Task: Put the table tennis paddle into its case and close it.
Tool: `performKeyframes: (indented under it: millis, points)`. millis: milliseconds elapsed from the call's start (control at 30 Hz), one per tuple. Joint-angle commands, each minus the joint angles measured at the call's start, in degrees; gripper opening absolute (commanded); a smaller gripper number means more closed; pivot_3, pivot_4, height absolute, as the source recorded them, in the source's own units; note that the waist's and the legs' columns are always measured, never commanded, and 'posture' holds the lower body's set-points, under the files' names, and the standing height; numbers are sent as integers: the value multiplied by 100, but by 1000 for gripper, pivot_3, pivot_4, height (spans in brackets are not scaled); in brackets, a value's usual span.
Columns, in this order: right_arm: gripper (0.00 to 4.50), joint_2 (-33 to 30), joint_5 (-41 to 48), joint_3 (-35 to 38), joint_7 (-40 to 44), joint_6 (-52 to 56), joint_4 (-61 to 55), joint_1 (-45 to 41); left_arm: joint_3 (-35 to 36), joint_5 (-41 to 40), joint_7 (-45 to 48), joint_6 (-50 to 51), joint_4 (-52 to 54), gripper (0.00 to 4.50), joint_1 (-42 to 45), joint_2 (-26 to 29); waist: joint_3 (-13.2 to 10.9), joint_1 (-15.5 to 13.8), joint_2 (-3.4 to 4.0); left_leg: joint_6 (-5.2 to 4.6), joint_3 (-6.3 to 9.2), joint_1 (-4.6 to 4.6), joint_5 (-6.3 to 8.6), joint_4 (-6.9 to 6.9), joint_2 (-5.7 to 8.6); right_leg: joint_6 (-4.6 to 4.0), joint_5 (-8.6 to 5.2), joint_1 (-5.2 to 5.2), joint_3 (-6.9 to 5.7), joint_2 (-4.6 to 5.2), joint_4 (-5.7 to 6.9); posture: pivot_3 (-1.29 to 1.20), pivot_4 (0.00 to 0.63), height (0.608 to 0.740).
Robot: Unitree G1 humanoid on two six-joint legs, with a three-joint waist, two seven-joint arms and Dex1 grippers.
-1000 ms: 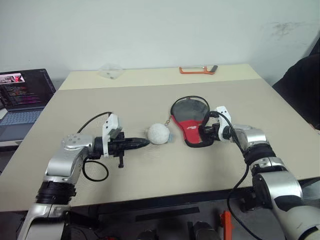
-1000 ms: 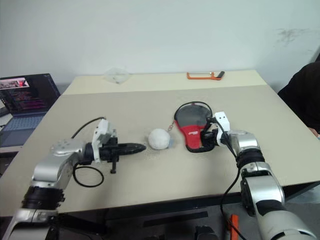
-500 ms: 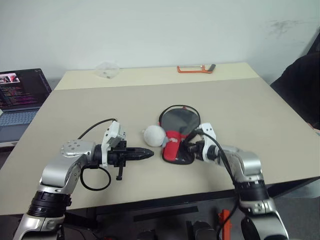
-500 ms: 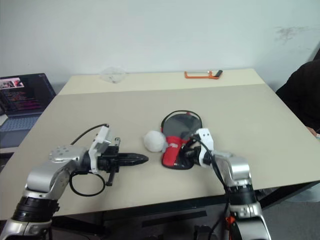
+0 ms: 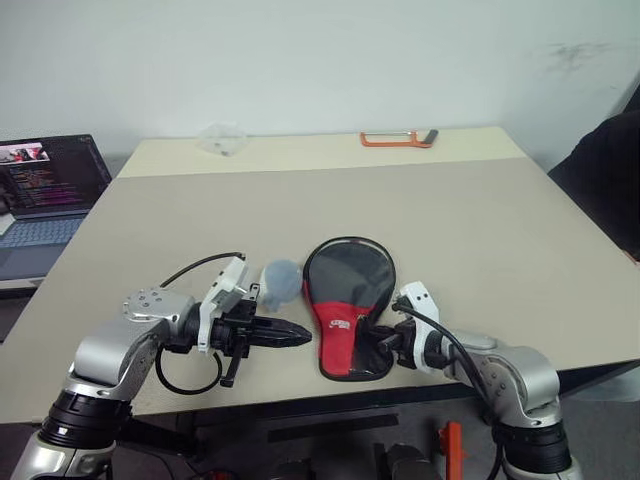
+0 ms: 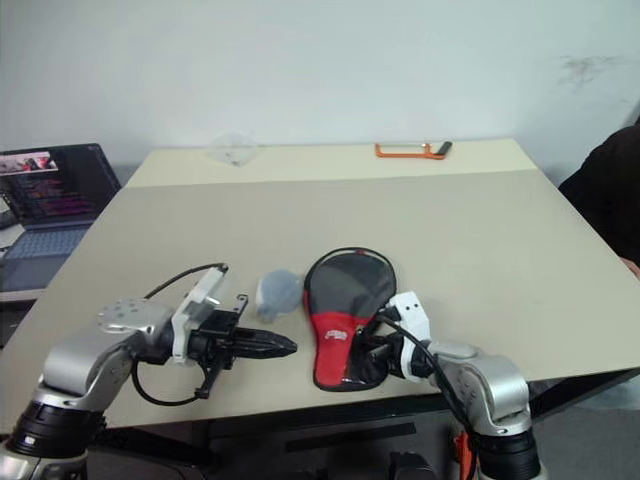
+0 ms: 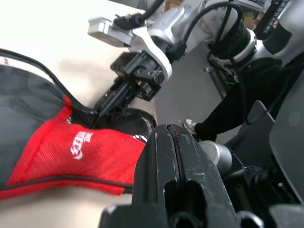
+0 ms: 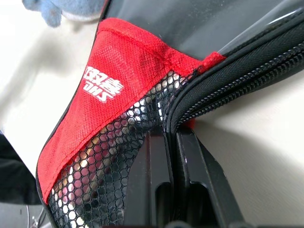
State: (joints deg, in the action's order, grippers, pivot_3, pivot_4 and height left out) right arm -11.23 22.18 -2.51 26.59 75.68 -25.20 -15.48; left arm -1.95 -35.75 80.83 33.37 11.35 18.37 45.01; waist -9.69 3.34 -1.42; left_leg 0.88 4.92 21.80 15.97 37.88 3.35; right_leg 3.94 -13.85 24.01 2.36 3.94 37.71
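At lower centre the case (image 5: 344,313) lies with its long axis running toward the table's near edge, the right gripper (image 5: 383,343) pinched on its zipper edge there, while the left gripper (image 5: 296,333), clenched empty, points at it from just left.

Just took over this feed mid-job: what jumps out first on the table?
The black and red case lies near the table's front edge, with the right gripper shut on its zipper edge at the red end. The shut left gripper points at it from beside a fuzzy pale ball. A laptop sits far left.
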Motion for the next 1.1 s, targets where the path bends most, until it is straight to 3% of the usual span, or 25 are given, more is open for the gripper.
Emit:
performKeyframes:
  millis: [33,633,833,933,1100]
  points:
    - [63,-238,276,53,15,487,-279,344,-12,-61,86,-100,120,0,66,5,0,-46,0,0,0,2,0,0,0,0,0,0,-1,0,-2,0,150,740]
    - [63,-980,717,460,-115,520,-470,728,-97,73,132,-500,3,0,-150,15,3,-184,-1,-26,20,0,16,0,1,7,-1,-51,-35,6,-73,0,150,740]
    - [63,-714,784,743,-445,641,-467,648,-109,141,173,-628,-117,0,-144,3,4,-194,-1,-29,20,1,19,0,2,9,-2,-55,-36,10,-75,0,150,740]
    - [784,-551,786,990,-645,792,-577,600,-124,163,180,-673,-134,0,-159,-10,5,-193,0,-29,20,-2,18,1,2,9,-2,-57,-35,10,-72,0,150,740]
    - [2358,-421,888,1279,-740,1197,-1005,574,-124,180,166,-721,-143,0,-186,-32,6,-197,1,-29,23,-10,18,6,4,16,3,-71,-37,11,-73,0,150,740]
